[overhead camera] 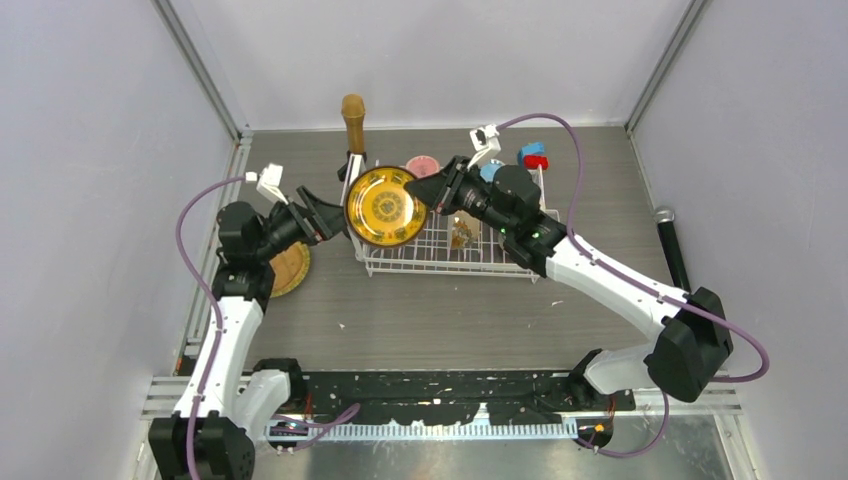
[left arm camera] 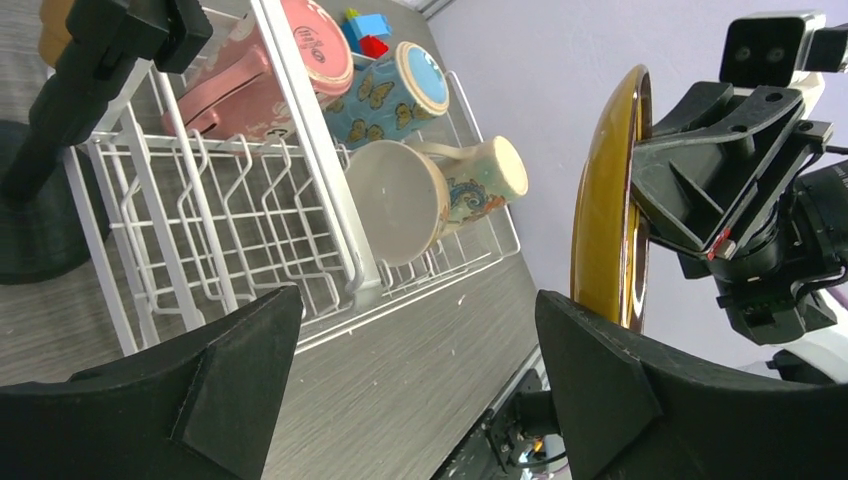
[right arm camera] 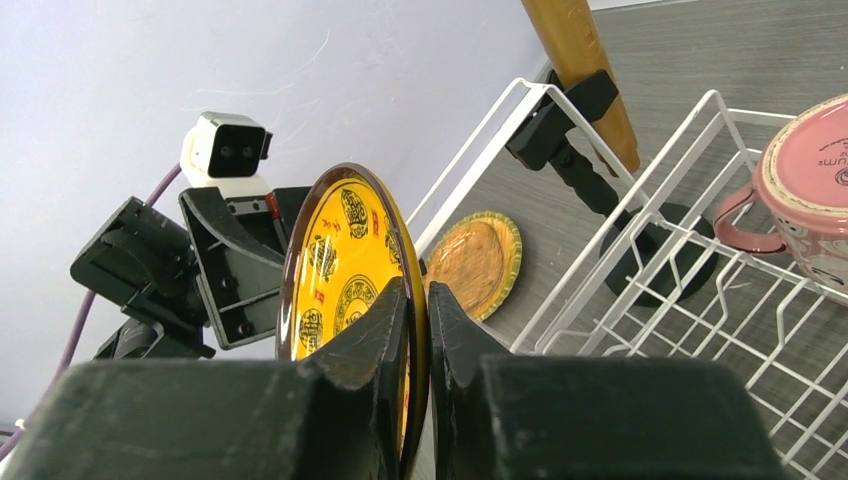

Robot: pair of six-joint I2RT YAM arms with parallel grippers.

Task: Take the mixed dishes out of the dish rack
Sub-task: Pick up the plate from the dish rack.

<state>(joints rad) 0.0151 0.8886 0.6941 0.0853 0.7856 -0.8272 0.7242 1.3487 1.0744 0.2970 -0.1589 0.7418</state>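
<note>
My right gripper (overhead camera: 432,197) is shut on the rim of a golden patterned plate (overhead camera: 385,207) and holds it flat above the left end of the white wire dish rack (overhead camera: 470,262). In the right wrist view its jaws (right arm camera: 428,330) pinch the plate (right arm camera: 340,250). My left gripper (overhead camera: 335,220) is open beside the plate's left edge, and the plate (left arm camera: 608,210) shows edge-on by its right finger (left arm camera: 600,380). The pink mug (left arm camera: 280,60), blue mug (left arm camera: 395,95), cream mug (left arm camera: 480,180) and white bowl (left arm camera: 395,215) lie in the rack (left arm camera: 230,230). A second tan plate (overhead camera: 290,268) lies on the table.
A brown stick (overhead camera: 353,120) stands on a black base behind the rack's left end. A blue-and-red block (overhead camera: 533,155) sits behind the rack's right end. A black rod with a grey tip (overhead camera: 672,245) lies at the right. Grey walls enclose the table.
</note>
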